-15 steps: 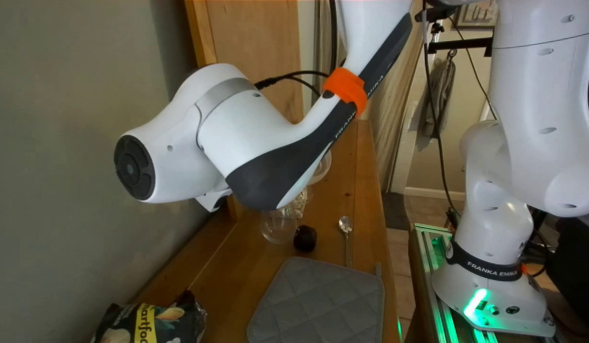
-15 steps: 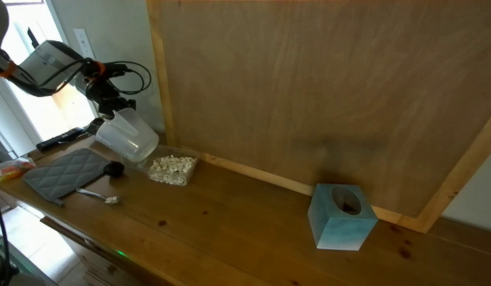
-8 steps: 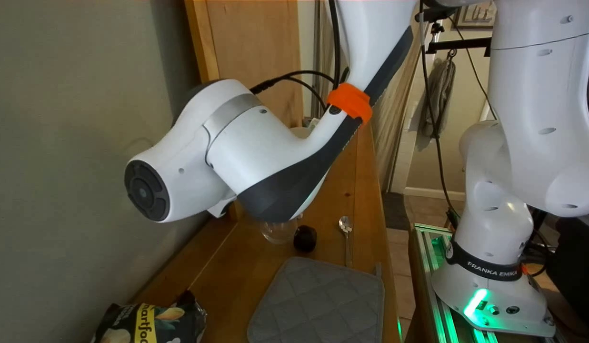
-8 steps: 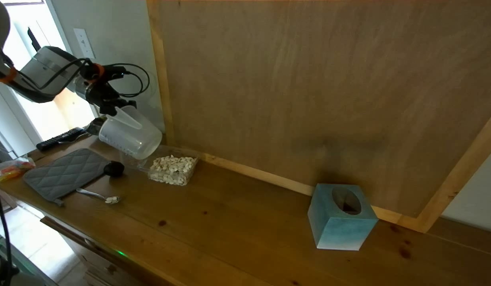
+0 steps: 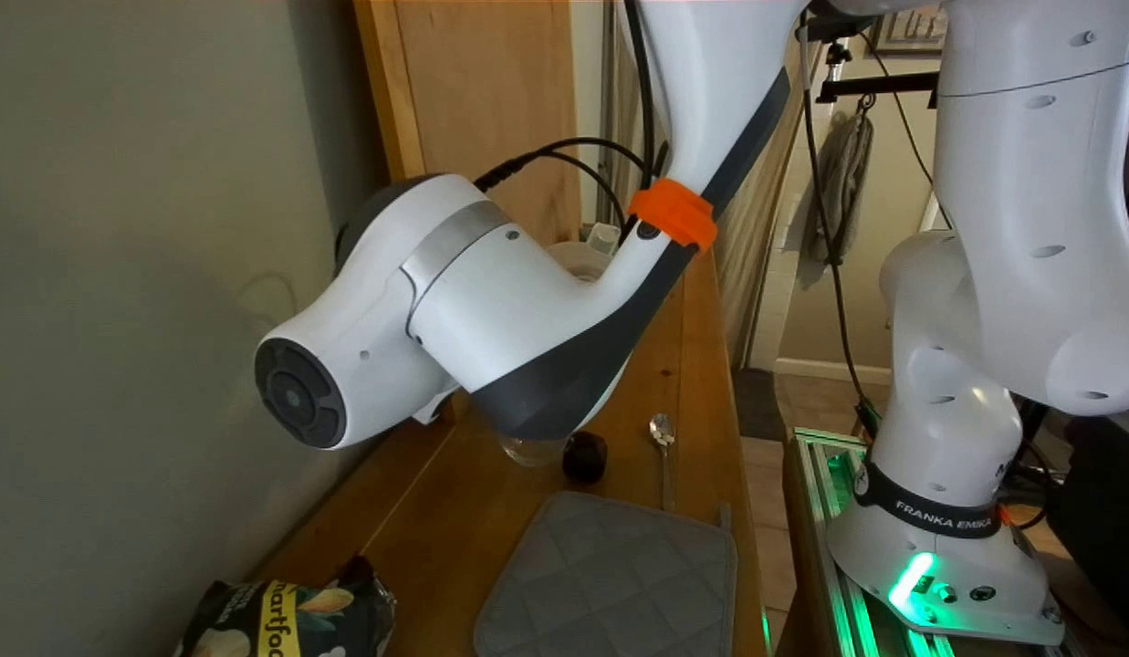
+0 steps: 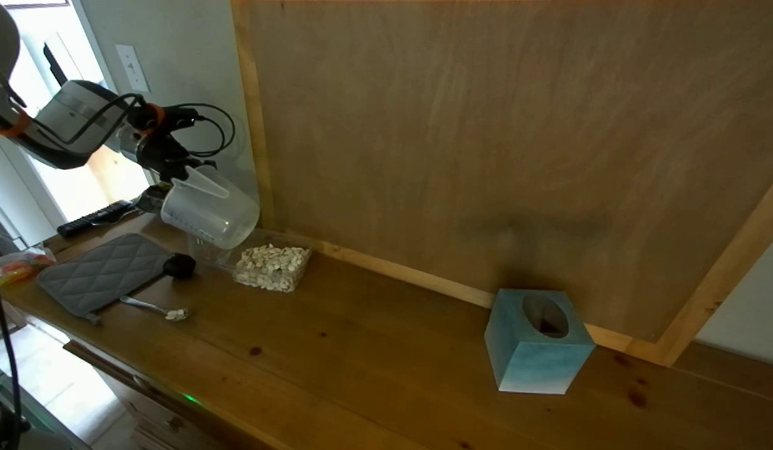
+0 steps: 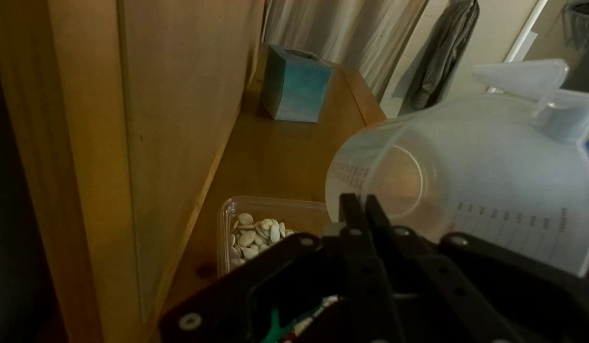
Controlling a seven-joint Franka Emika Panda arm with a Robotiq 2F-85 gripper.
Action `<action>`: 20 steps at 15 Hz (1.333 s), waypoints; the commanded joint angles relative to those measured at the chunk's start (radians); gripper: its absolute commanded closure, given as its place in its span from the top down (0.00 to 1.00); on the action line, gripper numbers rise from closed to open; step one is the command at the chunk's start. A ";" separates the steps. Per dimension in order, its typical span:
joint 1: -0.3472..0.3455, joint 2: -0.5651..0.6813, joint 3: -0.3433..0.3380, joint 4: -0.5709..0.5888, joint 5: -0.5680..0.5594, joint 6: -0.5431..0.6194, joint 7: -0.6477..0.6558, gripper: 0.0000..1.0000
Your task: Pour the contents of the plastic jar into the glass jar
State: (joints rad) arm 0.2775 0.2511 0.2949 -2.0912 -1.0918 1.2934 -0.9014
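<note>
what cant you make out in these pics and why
Glass jar: mostly hidden behind the arm, in an exterior view.
Seed box: partly hidden by the gripper, wrist view.
Printing on the plastic jug: too blurred to read, wrist view.
Snack bag: cut off by the bottom edge, in an exterior view.

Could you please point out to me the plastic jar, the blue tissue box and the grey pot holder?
Plastic jar (image 6: pixel 208 215), in an exterior view: on its side wall.
Blue tissue box (image 7: pixel 304 89), in the wrist view: on its front face.
Grey pot holder (image 5: pixel 610 577), in an exterior view: on its quilted top.
</note>
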 commanded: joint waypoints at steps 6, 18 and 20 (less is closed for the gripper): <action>0.005 -0.003 0.007 -0.010 -0.048 -0.026 -0.024 0.01; 0.008 0.097 0.004 0.067 -0.071 -0.022 -0.014 0.01; 0.008 0.100 0.003 0.072 -0.070 -0.021 -0.014 0.01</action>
State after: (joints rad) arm 0.2832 0.3334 0.3004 -2.0475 -1.1266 1.2935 -0.9031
